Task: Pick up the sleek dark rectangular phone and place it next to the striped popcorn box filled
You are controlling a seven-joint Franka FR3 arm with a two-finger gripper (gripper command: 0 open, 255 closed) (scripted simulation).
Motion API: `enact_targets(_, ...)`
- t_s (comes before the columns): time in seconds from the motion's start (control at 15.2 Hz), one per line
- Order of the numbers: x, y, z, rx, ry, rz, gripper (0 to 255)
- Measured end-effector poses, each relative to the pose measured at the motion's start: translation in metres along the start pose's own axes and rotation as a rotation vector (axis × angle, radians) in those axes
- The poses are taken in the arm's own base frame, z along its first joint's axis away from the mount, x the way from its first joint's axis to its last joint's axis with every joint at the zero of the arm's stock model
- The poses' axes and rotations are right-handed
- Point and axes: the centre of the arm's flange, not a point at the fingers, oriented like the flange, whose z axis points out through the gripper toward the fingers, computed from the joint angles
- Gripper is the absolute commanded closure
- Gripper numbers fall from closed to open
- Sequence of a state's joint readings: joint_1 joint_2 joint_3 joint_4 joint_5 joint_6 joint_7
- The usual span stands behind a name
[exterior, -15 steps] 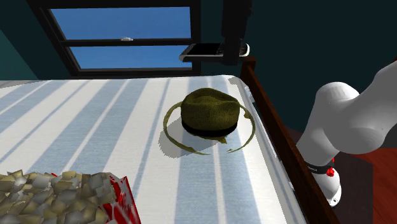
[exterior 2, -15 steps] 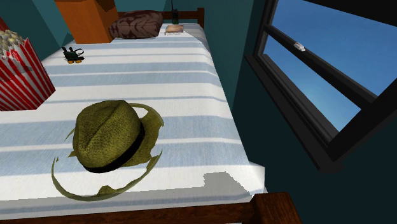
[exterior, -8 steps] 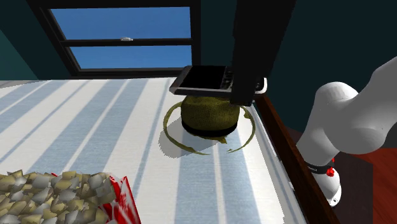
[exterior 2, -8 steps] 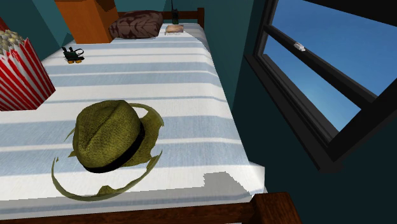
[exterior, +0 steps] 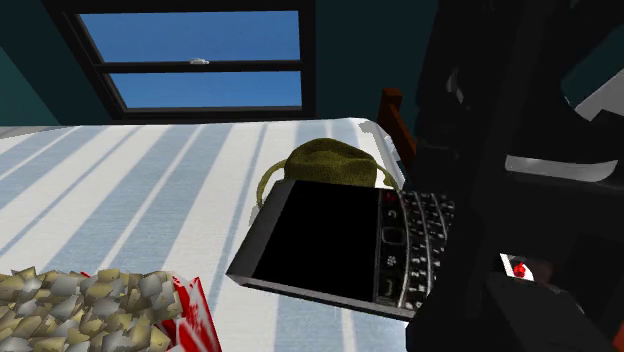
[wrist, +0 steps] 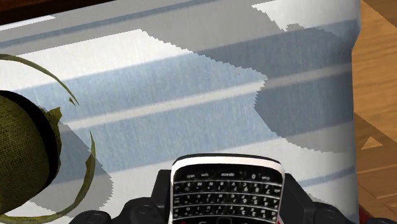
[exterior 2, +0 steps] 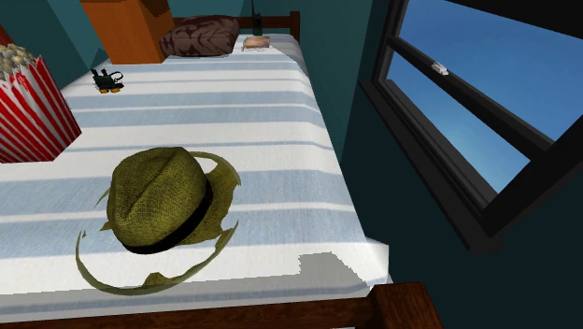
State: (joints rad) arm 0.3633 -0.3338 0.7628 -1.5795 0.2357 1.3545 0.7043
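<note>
The hand (wrist: 226, 207) clasps the black phone (exterior: 335, 245) by its keypad end. It holds the phone in the air over the striped bed (exterior 2: 280, 121), near the olive hat (exterior 2: 159, 201) and well apart from the red-and-white popcorn box (exterior 2: 33, 107). This looks like the carry step. Next, the phone needs to travel past the hat toward the box, come down flat on the bed just beside it, and be let go.

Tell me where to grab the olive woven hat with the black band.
Grip the olive woven hat by its domed crown, across its sides, from straight above: the crown stands up from the striped bedcover, while the ragged brim lies thin and flat.
</note>
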Motion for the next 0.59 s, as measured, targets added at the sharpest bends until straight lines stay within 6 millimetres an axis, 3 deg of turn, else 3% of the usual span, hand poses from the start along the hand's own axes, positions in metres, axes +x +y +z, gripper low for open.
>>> enact_targets(0.4,-0.017,-0.078,0.002,0.000,-0.003,-0.009,255)
enact_targets(0.59,-0.017,-0.088,0.014,0.001,0.000,0.001,255)
